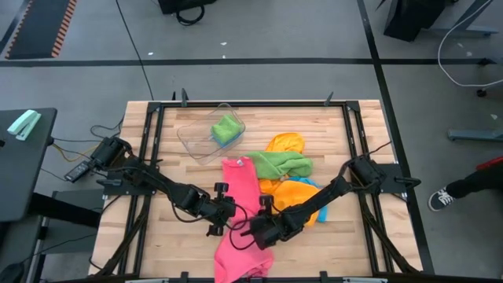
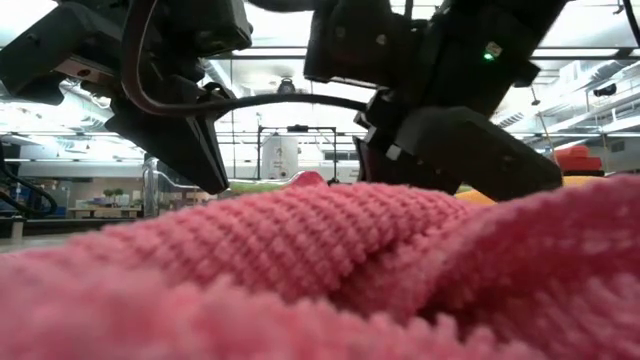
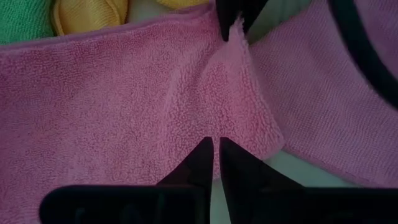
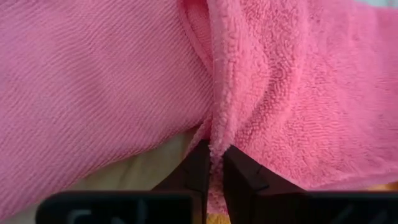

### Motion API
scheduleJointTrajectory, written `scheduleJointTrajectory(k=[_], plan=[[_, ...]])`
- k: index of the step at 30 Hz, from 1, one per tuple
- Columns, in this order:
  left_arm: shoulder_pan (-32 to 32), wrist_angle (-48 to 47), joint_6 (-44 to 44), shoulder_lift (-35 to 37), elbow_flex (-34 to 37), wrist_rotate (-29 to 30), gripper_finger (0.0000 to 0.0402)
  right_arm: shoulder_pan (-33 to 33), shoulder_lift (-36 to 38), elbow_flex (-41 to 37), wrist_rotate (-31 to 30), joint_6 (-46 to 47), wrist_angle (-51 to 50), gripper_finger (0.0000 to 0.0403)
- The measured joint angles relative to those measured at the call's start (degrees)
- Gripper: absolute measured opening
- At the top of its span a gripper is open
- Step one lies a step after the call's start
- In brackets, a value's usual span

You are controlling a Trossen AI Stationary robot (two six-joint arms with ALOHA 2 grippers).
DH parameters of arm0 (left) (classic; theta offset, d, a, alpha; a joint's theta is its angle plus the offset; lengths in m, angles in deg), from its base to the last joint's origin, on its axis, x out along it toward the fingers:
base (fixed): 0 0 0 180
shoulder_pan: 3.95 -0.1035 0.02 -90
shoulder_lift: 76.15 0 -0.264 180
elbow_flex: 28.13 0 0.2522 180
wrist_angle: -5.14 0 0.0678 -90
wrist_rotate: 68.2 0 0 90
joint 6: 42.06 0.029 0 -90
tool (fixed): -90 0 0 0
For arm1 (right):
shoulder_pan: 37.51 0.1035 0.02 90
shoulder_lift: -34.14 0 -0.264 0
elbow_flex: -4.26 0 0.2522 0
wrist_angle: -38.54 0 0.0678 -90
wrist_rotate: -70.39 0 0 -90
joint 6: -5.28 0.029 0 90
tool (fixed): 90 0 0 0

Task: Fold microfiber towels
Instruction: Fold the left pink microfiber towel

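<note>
the pink towel [image 1: 240,212] lies stretched from the middle of the wooden table [image 1: 369,236] toward its 6 o'clock edge, rumpled at the near end. the left gripper [image 1: 222,222] sits at the towel's 9 o'clock side, its fingers [image 3: 205,163] pressed together and empty above the pink cloth. the right gripper [image 1: 250,233] meets it from the 3 o'clock side, its fingers [image 4: 239,171] nipped tight on a fold of the same towel, pink pile bulging up between them. the two grippers are just beside each other over the towel. at about 3 o'clock from the towel's far end lie a green towel [image 1: 283,163] and orange towels [image 1: 299,196], overlapping in a heap. a clear tub [image 1: 206,135] at 11 o'clock holds another green towel [image 1: 226,128].
</note>
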Motion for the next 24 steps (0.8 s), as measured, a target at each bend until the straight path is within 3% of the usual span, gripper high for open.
scheduleJointTrajectory(k=[4, 10, 17, 24], plan=[[0.02, -0.36, -1.14, 0.0, -0.02, 0.0, 0.0043, -0.99, 0.29, -0.41, 4.28, 1.48, 0.41, 0.0042], [0.11, -1.86, -1.47, 0.0, -0.04, -3.63, 0.0048, -1.08, 0.33, -0.85, 4.55, 1.39, 0.67, 0.0047], [0.13, -4.53, -0.6, -0.02, -0.04, -4.5, 0.0048, -1.17, 0.42, -0.82, 6.54, 2.24, 0.15, 0.0097], [0.55, -3.81, 8.48, -0.02, -0.04, -4.51, 0.0063, -1.04, -0.03, 3.4, 9.38, 2.13, -6.81, 0.0143]])
